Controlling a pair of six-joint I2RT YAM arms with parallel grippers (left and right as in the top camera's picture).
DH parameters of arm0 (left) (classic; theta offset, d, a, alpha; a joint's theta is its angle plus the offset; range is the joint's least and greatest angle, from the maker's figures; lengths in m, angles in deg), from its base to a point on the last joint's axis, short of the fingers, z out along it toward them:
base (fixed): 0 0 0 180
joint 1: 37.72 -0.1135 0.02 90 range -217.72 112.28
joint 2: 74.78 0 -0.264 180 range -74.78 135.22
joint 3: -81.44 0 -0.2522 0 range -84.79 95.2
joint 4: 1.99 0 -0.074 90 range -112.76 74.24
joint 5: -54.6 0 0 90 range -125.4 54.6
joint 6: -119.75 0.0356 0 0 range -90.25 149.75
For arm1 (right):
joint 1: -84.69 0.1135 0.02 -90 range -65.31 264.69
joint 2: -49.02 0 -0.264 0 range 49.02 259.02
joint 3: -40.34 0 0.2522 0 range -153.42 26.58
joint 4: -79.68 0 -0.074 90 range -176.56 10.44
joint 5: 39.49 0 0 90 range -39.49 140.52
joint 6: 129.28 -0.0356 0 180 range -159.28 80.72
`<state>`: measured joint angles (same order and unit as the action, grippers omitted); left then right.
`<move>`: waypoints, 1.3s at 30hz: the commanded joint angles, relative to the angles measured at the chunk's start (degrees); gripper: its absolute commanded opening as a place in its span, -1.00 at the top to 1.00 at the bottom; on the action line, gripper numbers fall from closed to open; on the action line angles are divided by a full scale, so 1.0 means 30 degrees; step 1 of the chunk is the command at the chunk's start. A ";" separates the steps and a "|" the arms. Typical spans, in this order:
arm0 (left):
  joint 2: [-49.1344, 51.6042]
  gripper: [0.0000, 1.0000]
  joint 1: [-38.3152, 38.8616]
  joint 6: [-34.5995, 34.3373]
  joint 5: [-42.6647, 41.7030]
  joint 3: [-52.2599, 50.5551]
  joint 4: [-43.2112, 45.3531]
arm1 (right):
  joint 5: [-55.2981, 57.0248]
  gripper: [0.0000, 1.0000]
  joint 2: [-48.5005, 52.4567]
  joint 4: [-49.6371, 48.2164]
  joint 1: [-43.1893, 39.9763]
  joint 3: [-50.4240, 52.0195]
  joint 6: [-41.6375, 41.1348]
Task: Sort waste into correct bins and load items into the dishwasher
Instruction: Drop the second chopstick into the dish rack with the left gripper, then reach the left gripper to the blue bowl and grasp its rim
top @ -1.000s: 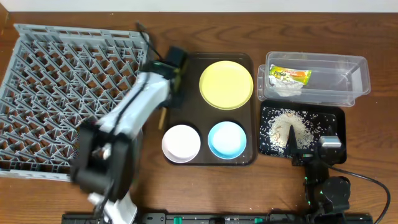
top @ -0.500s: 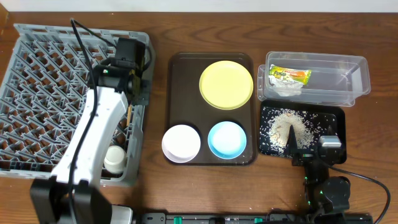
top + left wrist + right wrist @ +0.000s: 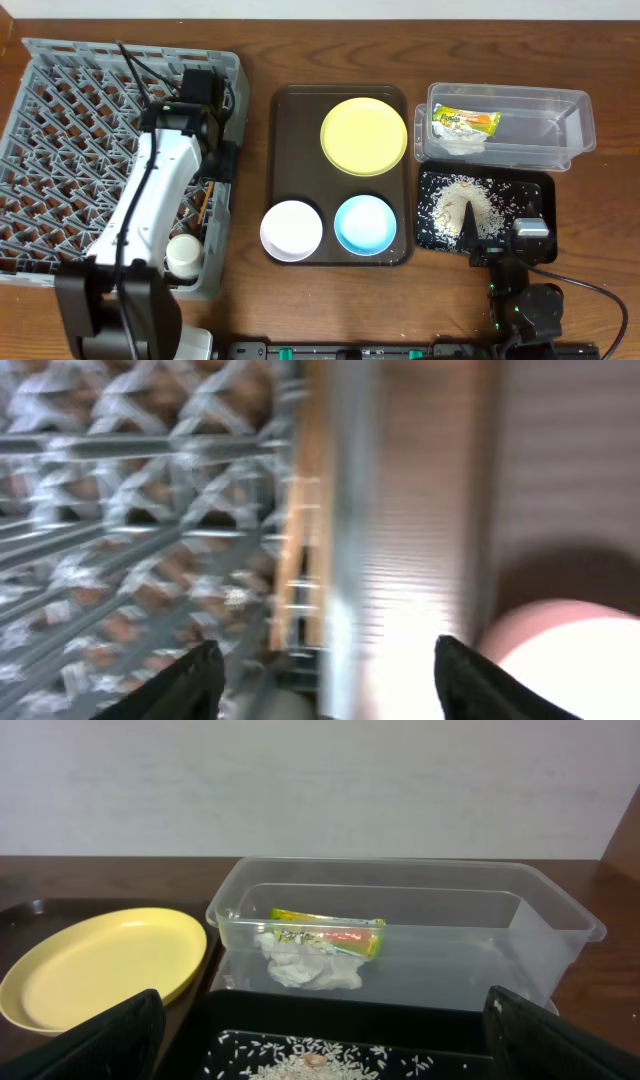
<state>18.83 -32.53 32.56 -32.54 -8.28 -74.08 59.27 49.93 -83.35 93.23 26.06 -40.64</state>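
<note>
Looking at the overhead view, the left arm has swung off the dark brown serving tray [image 3: 290,130] in the middle. It's now over the right-hand side of the big grey plastic lattice dish rack [image 3: 60,120] on the left. The two thin wooden chopsticks [image 3: 206,195] seem to be lying down in the rack along its right wall. The left wrist view is pretty blurred, but the left pincer [image 3: 328,650] looks spread with nothing pinched, and a wooden stick runs along the rack wall beyond the tips.

So I'd call the chopsticks loaded. Still waiting on the brown tray: the round pale-yellow plate [image 3: 363,136] up top, the small white bowl [image 3: 291,228] and the small light-blue bowl [image 3: 366,223] side by side below it.

The waste looks sorted. The green-and-orange snack wrapper [image 3: 466,120] and crumpled whitish scrap [image 3: 460,143] are in the clear plastic tub [image 3: 560,110] at upper right. The loose white rice grains [image 3: 465,205] are in the shallow glossy black tray [image 3: 540,185] under it. The right pincer [image 3: 322,1000] hasn't budged, spread wide and empty at lower right. Dishes next, I guess.
</note>
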 commanded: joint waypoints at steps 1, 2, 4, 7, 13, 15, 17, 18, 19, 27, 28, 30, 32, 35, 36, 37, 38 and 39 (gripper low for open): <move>-0.1894 -0.40 0.0138 -0.0160 -0.8065 0.1005 -0.0182 | -0.0007 -0.98 -0.0175 0.0015 -0.0248 0.0066 0.0189; -0.2091 -0.39 0.0204 -0.0160 -0.9632 0.1005 -0.0233 | -0.0007 -0.99 -0.0175 0.0015 -0.0248 0.0066 0.0189; -0.2404 -0.01 0.0452 -0.0321 -1.0812 0.1005 -0.0554 | -0.0007 -0.98 -0.0175 0.0015 -0.0248 0.0066 0.0197; -0.2448 0.04 0.1209 -0.1486 -1.0477 0.0823 -0.1020 | -0.0007 -0.99 -0.0175 0.0007 -0.0248 0.0066 0.0189; -0.2288 0.04 0.4255 -0.2674 -0.9136 -0.0495 0.0102 | -0.0007 -0.98 -0.0175 0.0015 -0.0248 0.0066 0.0197; -0.2164 0.04 0.5610 -0.2703 -0.8051 -0.0984 0.0969 | -0.0007 -0.99 -0.0175 0.0015 -0.0248 0.0066 0.0197; -0.1960 0.04 0.6929 -0.3235 -0.6550 -0.1443 0.1647 | -0.0007 -0.98 -0.0175 0.0015 -0.0248 0.0066 0.0197; -0.1807 0.03 0.7461 -0.3687 -0.5727 -0.1581 0.1821 | -0.0007 -0.99 -0.0175 0.0015 -0.0248 0.0066 0.0189; -0.1647 0.03 0.7912 -0.4051 -0.5064 -0.1676 0.1938 | -0.0007 -0.99 -0.0175 0.0015 -0.0248 0.0066 0.0189; 0.1319 0.05 1.0251 -0.4932 -0.4080 -0.1734 0.3402 | -0.0007 -0.98 -0.0175 0.0015 -0.0248 0.0066 0.0189; 0.1705 0.06 1.0360 -0.4998 -0.4073 -0.1734 0.3512 | -0.0007 -0.99 -0.0175 0.0015 -0.0248 0.0066 0.0189; 0.2528 0.09 1.0491 -0.5078 -0.4073 -0.1734 0.3708 | -0.0007 -0.98 -0.0175 0.0007 -0.0248 0.0066 0.0189; 0.3650 0.14 1.0499 -0.5566 -0.4087 -0.1734 0.3898 | -0.0007 -0.99 -0.0175 0.0015 -0.0248 0.0066 0.0197; 0.4488 0.20 1.0506 -0.5552 -0.4962 -0.1734 0.4233 | -0.0007 -0.99 -0.0175 0.0007 -0.0248 0.0066 0.0189; 0.4685 0.22 1.0506 -0.5552 -0.5362 -0.1734 0.4364 | -0.0007 -0.98 -0.0175 0.0015 -0.0248 0.0066 0.0189; 0.4860 0.29 1.0506 -0.5552 -0.5595 -0.1734 0.4430 | -0.0007 -0.98 -0.0175 0.0015 -0.0248 0.0066 0.0197; 0.4947 0.39 1.0506 -0.5559 -0.5603 -0.1734 0.4488 | -0.0007 -0.98 -0.0175 0.0015 -0.0248 0.0066 0.0197; 0.4991 0.53 1.0499 -0.5552 -0.5588 -0.1734 0.4495 | -0.0007 -0.98 -0.0175 0.0015 -0.0248 0.0066 0.0189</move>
<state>32.99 -0.95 16.56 -47.47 -13.16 -60.70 59.29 49.91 -83.35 93.23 26.06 -40.64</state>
